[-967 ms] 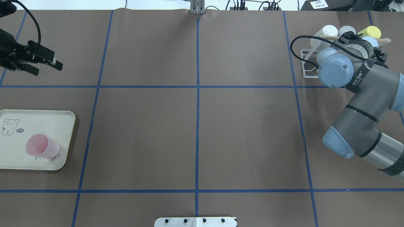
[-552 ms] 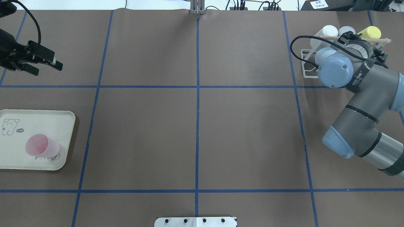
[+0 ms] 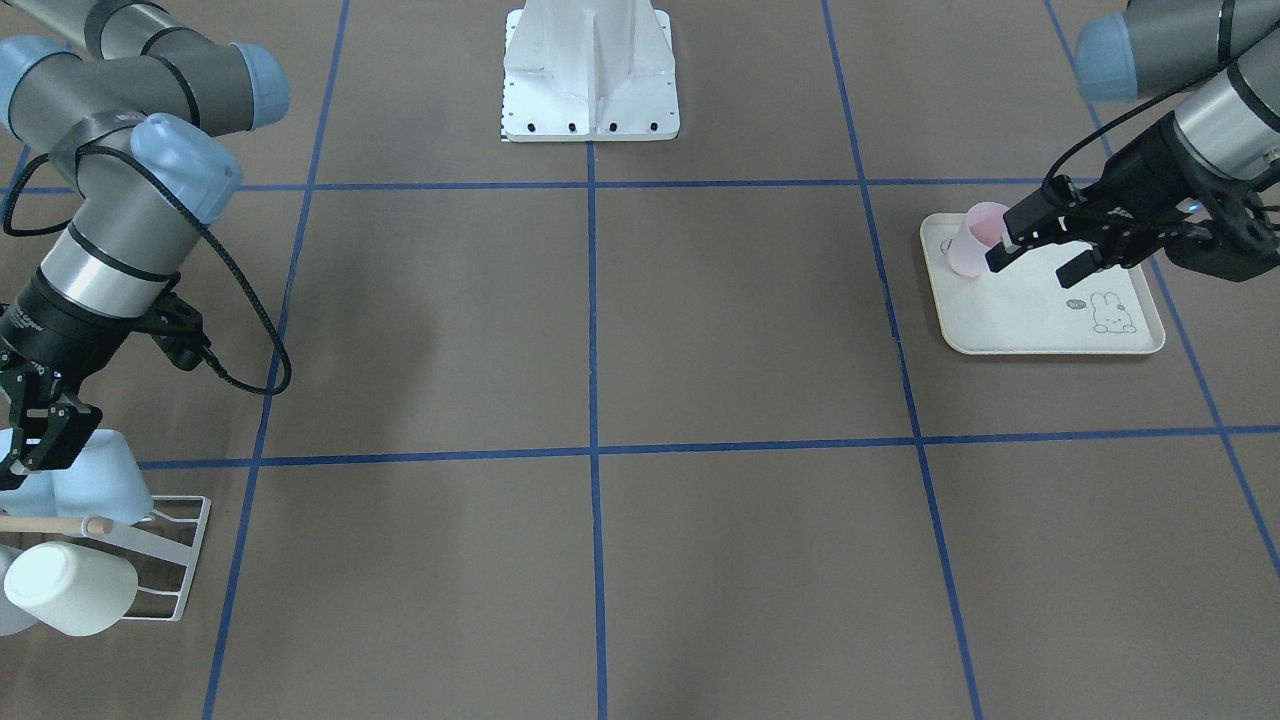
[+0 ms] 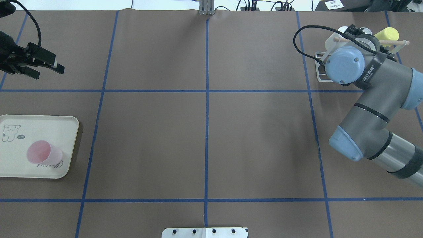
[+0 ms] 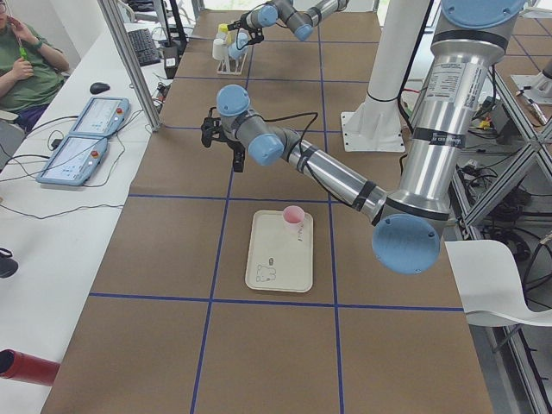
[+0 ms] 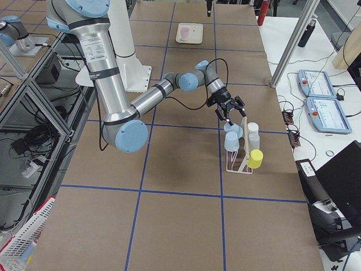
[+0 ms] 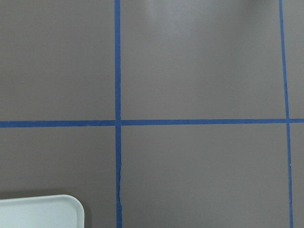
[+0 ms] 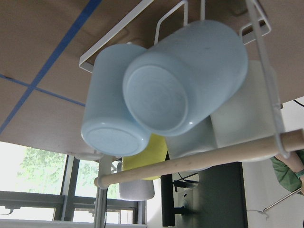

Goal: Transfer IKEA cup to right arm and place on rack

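Note:
A pink cup stands upright on a cream rabbit-print tray at the table's left; it also shows in the front view. My left gripper hangs open and empty, well beyond the tray; in the front view it overlaps the cup but is high above it. The white wire rack with a wooden rod holds two light blue cups, two white ones and a yellow one. My right gripper is open and empty just above the rack.
The tray's corner shows at the bottom left of the left wrist view. My right arm's elbow and forearm lie over the table's right side. The white robot base plate sits at the near edge. Blue tape lines cross the brown table.
My right wrist has shifted slightly left over the rack in the overhead view. My left gripper has barely shifted. The pink cup has not moved.

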You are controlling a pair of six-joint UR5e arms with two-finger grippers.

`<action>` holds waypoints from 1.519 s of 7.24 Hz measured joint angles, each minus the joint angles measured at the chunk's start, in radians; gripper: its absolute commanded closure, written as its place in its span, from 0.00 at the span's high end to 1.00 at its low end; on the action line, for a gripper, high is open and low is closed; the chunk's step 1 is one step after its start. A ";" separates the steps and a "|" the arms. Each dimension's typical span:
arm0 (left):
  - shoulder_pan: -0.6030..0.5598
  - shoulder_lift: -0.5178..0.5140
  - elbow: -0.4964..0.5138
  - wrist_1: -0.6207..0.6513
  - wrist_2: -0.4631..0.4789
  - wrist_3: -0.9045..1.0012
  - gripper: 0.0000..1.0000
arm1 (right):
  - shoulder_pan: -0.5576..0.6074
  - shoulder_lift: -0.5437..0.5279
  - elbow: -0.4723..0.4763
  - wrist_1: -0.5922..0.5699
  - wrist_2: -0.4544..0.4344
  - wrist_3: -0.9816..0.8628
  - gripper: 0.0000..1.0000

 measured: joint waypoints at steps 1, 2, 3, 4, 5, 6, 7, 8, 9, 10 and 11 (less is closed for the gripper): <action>-0.002 0.010 -0.005 0.000 0.016 0.019 1.00 | 0.001 0.011 0.032 0.000 0.051 0.089 0.99; -0.004 0.028 -0.005 0.002 0.044 0.083 1.00 | 0.001 0.017 0.069 0.000 0.116 0.214 0.99; -0.006 0.062 -0.003 0.006 0.083 0.184 1.00 | 0.001 0.026 0.108 0.000 0.186 0.366 0.99; -0.008 0.106 -0.004 0.007 0.130 0.275 1.00 | 0.001 0.032 0.145 0.000 0.250 0.528 0.99; -0.007 0.153 -0.008 0.005 0.173 0.330 1.00 | -0.002 0.035 0.172 0.011 0.304 0.691 0.99; -0.004 0.189 -0.013 0.002 0.205 0.353 1.00 | -0.008 0.035 0.186 0.046 0.349 0.846 0.99; -0.001 0.213 -0.019 -0.004 0.221 0.356 1.00 | -0.019 0.031 0.189 0.103 0.398 1.021 1.00; 0.001 0.226 -0.026 -0.014 0.222 0.343 1.00 | -0.039 0.026 0.190 0.164 0.439 1.223 1.00; 0.009 0.240 -0.032 -0.027 0.222 0.308 1.00 | -0.074 0.027 0.190 0.220 0.458 1.423 0.99; 0.038 0.278 -0.034 -0.072 0.231 0.272 1.00 | -0.109 0.035 0.191 0.254 0.465 1.587 1.00; 0.085 0.339 -0.034 -0.147 0.254 0.250 1.00 | -0.140 0.047 0.190 0.266 0.469 1.699 1.00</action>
